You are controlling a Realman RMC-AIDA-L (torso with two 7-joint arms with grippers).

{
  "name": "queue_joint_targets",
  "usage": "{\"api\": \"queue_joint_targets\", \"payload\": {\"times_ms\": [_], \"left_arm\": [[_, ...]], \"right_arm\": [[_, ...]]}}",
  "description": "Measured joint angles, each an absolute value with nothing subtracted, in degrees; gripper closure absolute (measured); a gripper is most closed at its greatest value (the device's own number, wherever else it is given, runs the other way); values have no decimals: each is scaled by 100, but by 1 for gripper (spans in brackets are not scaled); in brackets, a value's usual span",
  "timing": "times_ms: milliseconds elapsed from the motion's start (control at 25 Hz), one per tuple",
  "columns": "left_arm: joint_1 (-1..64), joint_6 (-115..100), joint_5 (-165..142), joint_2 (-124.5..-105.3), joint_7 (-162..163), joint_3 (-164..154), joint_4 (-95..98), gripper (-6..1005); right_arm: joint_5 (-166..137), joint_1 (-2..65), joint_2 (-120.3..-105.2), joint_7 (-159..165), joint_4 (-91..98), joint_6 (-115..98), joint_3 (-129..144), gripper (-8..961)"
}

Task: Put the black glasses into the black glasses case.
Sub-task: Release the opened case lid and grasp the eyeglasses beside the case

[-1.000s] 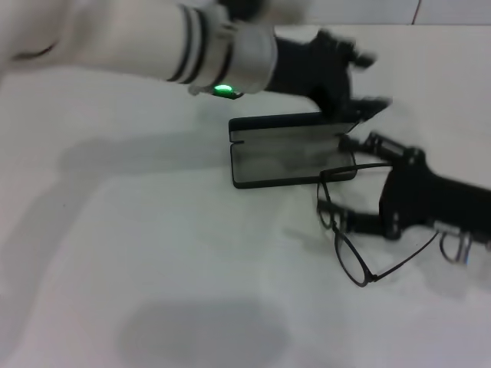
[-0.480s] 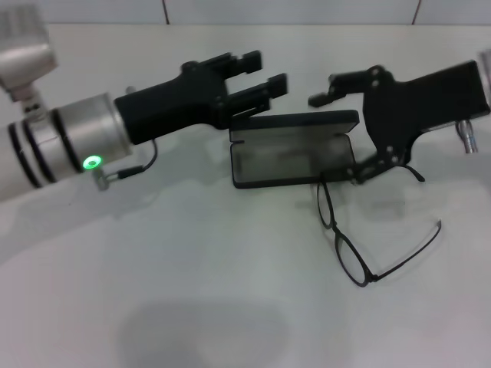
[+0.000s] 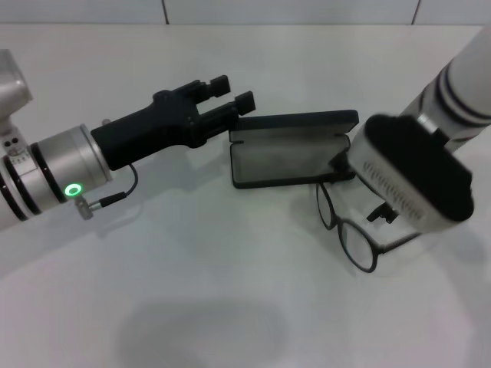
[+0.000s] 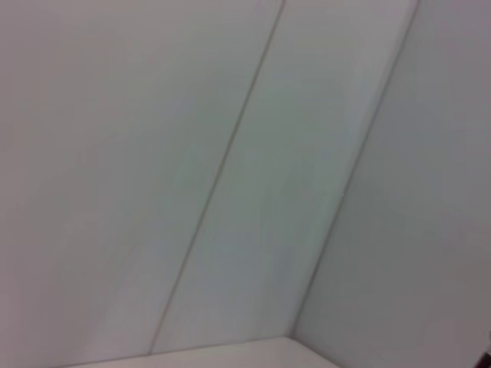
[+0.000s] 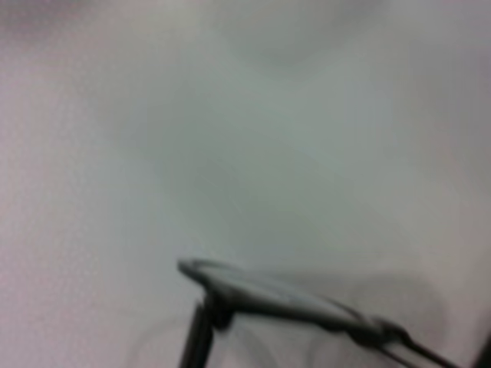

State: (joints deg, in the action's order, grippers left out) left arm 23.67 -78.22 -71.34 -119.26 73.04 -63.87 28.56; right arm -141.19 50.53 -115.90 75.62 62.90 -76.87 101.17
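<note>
Lying open on the white table (image 3: 192, 307), one black glasses case (image 3: 291, 157) holds nothing in its grey tray, lid propped up behind.
One pair of black glasses (image 3: 349, 234) rests on the table just beside the case's near right corner, unfolded, partly hidden under the right arm (image 3: 418, 176), whose fingers I cannot tell apart. The left gripper (image 3: 230, 98) hovers at the case's left end, jaws well parted, gripping nothing.

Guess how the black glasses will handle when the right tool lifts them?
Probably light and a bit springy: the black glasses have a thin wire-like frame. Likely snaggy, lying unfolded beside the open black glasses case. Lenses look clear, perhaps slippery. The right tool's fingers are hidden.
</note>
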Motion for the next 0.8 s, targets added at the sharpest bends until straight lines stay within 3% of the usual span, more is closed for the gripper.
{"api": "queue_joint_targets", "payload": {"times_ms": [120, 320, 800], "left_arm": [[2337, -7832, -7127, -11945, 7224, -6297, 2773, 347], [2332, -7835, -7117, -11953, 7157, -6288, 2666, 347], [2385, -7840, -7100, -11959, 7148, -6241, 2526, 348]], "right_arm": [[-14144, 4939, -11610, 7621, 6585, -7627, 10412, 80], [-14122, 4776, -11599, 7605, 7021, -7650, 10331, 182], [-13984, 4359, -11606, 8231, 8031, -7902, 9544, 180]]}}
